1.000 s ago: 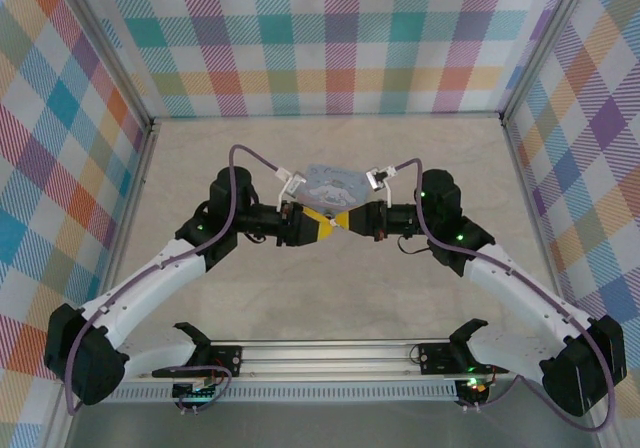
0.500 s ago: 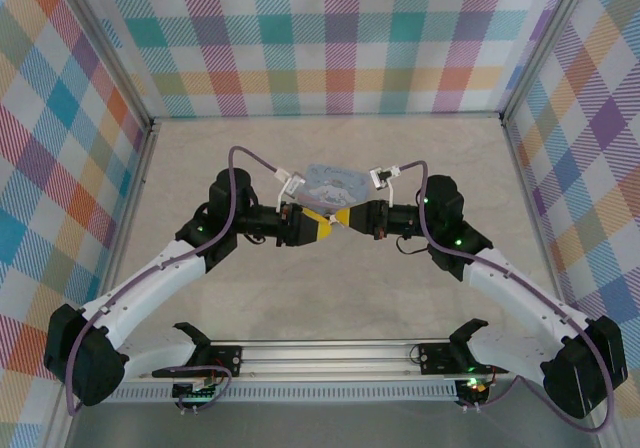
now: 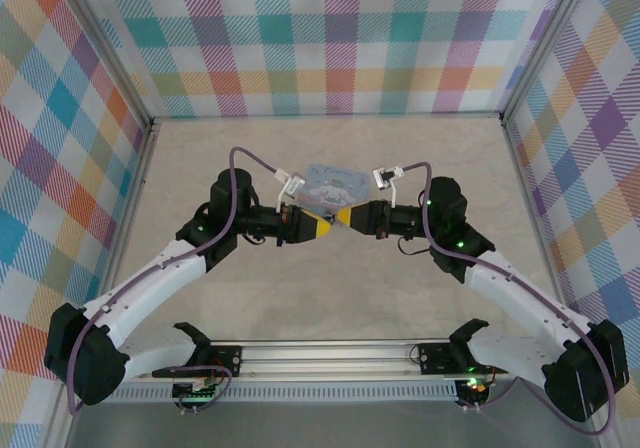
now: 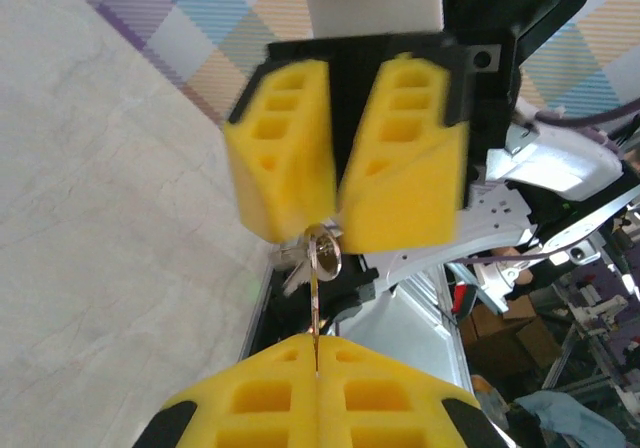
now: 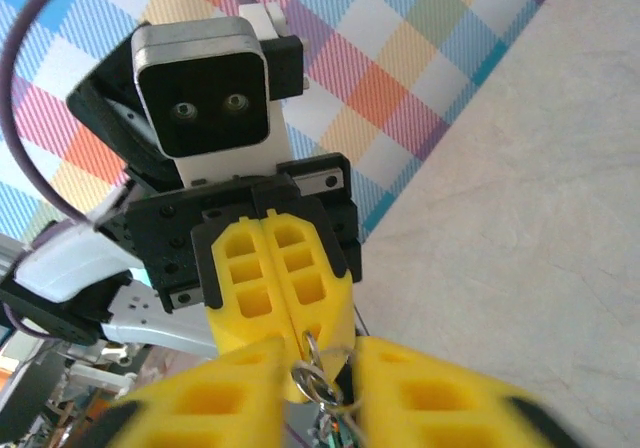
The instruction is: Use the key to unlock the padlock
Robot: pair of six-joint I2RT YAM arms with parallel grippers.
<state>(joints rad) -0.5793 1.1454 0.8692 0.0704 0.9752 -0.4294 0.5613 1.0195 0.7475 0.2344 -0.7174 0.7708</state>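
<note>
Over the middle of the table my two grippers meet tip to tip. My left gripper (image 3: 330, 222) (image 4: 317, 368) is shut on the key (image 4: 315, 313), a thin pale blade held edge-on that runs up to a small key ring (image 4: 325, 253). My right gripper (image 3: 350, 215) (image 5: 320, 370) faces it, its yellow fingers (image 4: 400, 168) opening round the ring end. A small dark piece, the padlock (image 5: 343, 380), shows between those fingers, mostly hidden by foam and rings. In the right wrist view the left fingers (image 5: 285, 288) are pressed together with the key ring at their tips.
A pale blue printed box (image 3: 335, 180) lies on the table just behind the two grippers. Plaid walls close off the left, back and right. A metal rail (image 3: 330, 353) runs along the near edge, with bare beige table (image 3: 330, 298) between it and the arms.
The joined grippers have hardly moved. The right arm has drawn back a little. The left has closed and the right is opening, tip to tip.
</note>
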